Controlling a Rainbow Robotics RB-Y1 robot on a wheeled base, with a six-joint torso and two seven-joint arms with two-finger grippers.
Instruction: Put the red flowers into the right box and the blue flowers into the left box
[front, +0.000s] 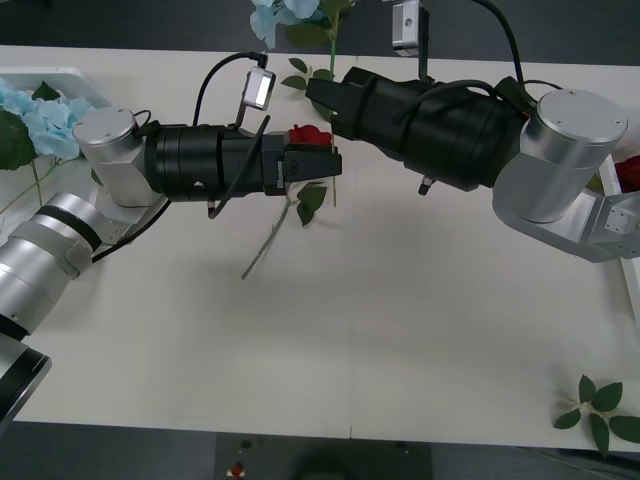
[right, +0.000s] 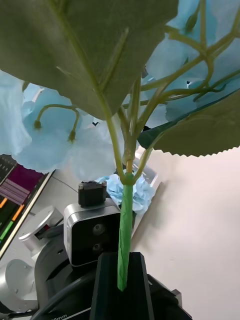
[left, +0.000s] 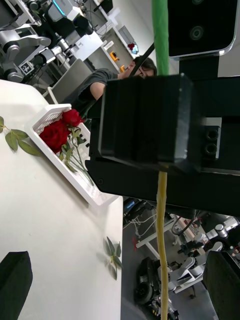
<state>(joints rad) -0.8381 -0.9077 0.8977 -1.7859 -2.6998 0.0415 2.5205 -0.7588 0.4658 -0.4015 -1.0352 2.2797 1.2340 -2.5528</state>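
Both my grippers meet over the middle of the pale counter (front: 400, 330).

My right gripper (right: 124, 280) has its fingers clamped on a blue hydrangea stem (right: 124, 225), held above the counter's far side; my left gripper's (front: 335, 165) fingers are spread open around the same stem lower down, high above a red rose (front: 308, 135) lying on the counter. More blue flowers (front: 45, 125) lie in the left box (front: 70, 80), two roses (left: 60, 131) in the right box (left: 75, 175). A cluttered lab with monitors sits behind.

Matt cloth-like blue flowers (right: 100, 145), smooth plastic stem, matt white table (front: 400, 330).
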